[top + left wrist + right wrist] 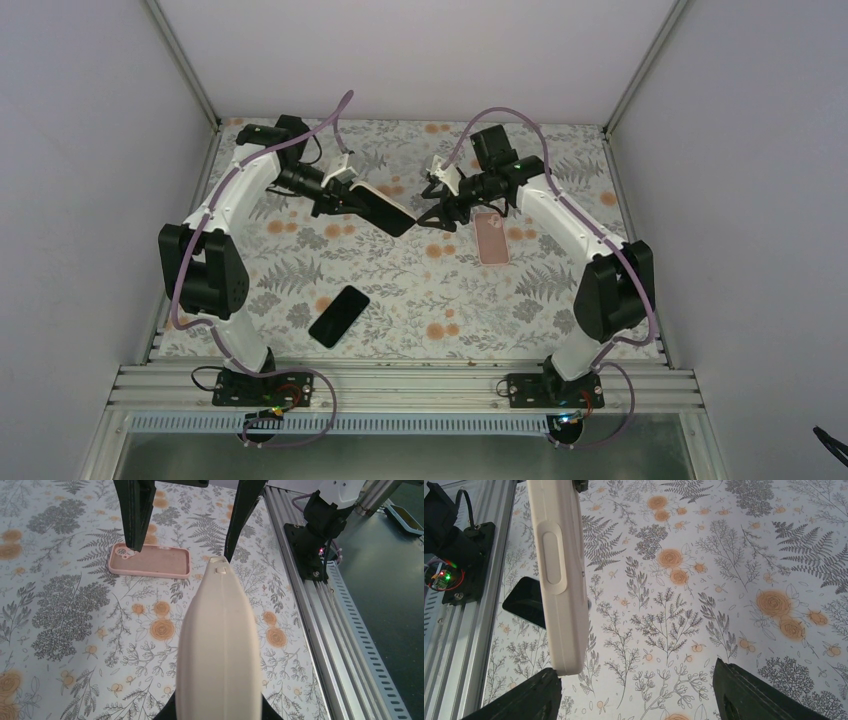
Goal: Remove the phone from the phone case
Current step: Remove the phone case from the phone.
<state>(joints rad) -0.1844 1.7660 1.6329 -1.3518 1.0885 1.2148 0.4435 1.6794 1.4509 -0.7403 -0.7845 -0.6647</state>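
Note:
My left gripper (345,196) is shut on a cream phone case (372,192) with the black phone (392,213) in it, and holds it above the table's middle back. In the left wrist view the case (220,640) shows edge-on, filling the centre and hiding my fingertips. My right gripper (437,218) is open and faces the case's free end from the right. In the right wrist view the case (559,575) hangs just above my left finger (524,700). The other finger (764,695) stands far to the right. Nothing lies between the jaws.
An empty pink case (491,238) lies on the floral tablecloth under the right arm and also shows in the left wrist view (150,560). A bare black phone (339,315) lies at the front middle. An aluminium rail (400,385) carrying both arm bases runs along the near edge.

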